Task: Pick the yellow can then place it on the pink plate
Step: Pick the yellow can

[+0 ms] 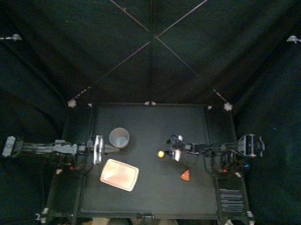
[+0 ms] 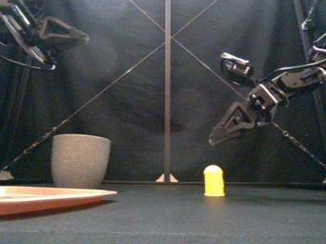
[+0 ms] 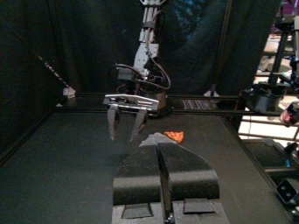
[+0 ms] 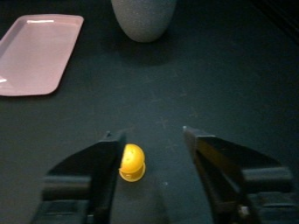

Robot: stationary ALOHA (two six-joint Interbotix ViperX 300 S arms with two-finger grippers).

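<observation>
Right gripper (image 4: 153,134) is held wide open above the table, nothing gripped. Small yellow can (image 4: 133,162) is stood upright below it, lined up between the jaws but nearer one; a straight descent is judged needed. Flat pink tray (image 1: 120,174) is set well apart leftward, with the tall grey speckled cup (image 1: 119,136) behind it. Left gripper (image 3: 163,153), pressed closed, is parked farther off.

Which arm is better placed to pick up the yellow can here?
Right. The right tool hangs open above the yellow can, which shows between its jaws. The left tool is shut at the table's left side, away from the can.
</observation>
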